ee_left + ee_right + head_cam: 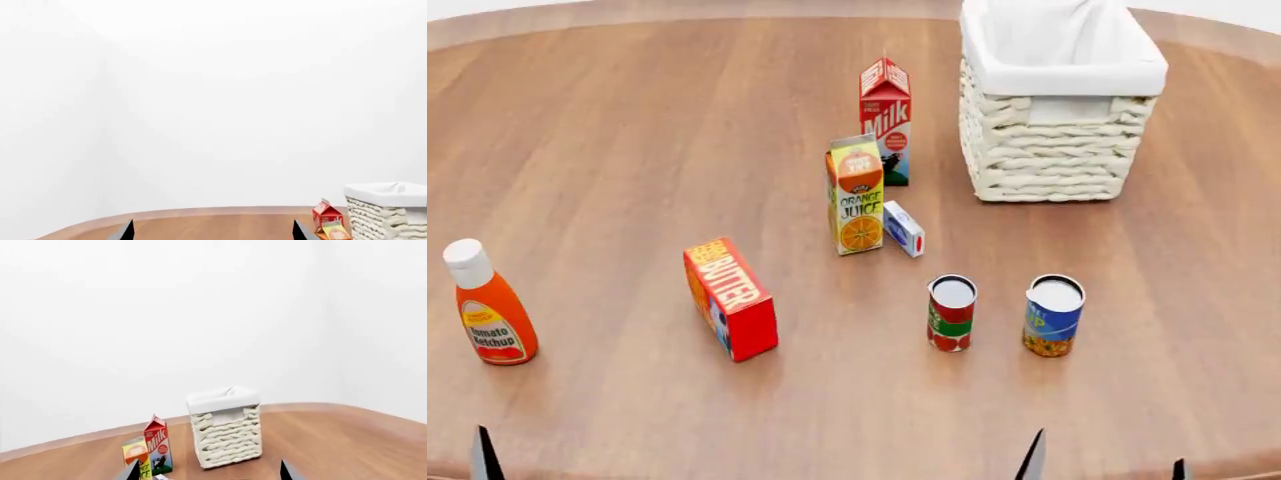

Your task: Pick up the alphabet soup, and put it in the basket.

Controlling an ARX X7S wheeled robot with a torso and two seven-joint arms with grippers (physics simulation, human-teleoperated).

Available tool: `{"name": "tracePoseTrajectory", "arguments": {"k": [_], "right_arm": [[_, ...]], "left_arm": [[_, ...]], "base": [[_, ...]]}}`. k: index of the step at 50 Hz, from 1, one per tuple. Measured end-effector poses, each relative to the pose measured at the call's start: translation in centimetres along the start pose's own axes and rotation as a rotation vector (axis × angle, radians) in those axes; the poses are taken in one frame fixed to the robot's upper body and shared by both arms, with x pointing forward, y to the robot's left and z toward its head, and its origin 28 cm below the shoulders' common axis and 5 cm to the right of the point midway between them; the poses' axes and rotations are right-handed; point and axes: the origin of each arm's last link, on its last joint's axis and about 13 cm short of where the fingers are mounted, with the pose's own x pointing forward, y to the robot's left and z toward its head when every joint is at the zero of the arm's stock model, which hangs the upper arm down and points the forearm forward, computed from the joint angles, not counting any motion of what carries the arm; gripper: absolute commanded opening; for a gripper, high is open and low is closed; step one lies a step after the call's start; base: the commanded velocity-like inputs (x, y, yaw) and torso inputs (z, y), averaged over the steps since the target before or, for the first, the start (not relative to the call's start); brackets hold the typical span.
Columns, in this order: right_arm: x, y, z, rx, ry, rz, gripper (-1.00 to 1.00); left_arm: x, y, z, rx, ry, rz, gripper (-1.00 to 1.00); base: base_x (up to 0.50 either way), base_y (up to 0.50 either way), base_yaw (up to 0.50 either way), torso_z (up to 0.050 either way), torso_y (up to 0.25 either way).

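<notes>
The alphabet soup (1053, 316), a small can with a blue label and pale top, stands upright on the wooden table at the front right. The cream wicker basket (1054, 150) with white lining stands at the far right; it also shows in the left wrist view (380, 220) and the right wrist view (227, 440). My right gripper (1105, 465) is open and empty near the front edge, just in front of the soup and apart from it; the right wrist view (209, 471) shows its jaws wide. My left gripper (213, 231) is open and empty at the front left.
A red-and-green can (952, 313) stands just left of the soup. A milk carton (885, 120), an orange juice carton (856, 195) and a small box (904, 229) stand left of the basket. A butter box (731, 298) and a ketchup bottle (487, 305) are further left.
</notes>
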Motion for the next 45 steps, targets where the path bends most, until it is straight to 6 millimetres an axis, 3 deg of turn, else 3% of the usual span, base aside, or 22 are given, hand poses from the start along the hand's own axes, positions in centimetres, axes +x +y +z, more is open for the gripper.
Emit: {"name": "tracePoseTrajectory", "arguments": {"k": [29,45], "right_arm": [[0.7,-0.7,-0.2,0.017,-0.017,-0.099,1.0],[0.8,-0.8,-0.4,0.017,-0.01,-0.108,1.0]], "left_arm": [[0.5,1.3,0.7,-0.106,-0.038,0.14,1.0],[0.7,1.0,0.2,-0.085,0.027,0.097,1.0]], "base": [[0.0,0.0,0.0,0.0,0.0],[0.0,0.0,0.0,0.0,0.0]]}}
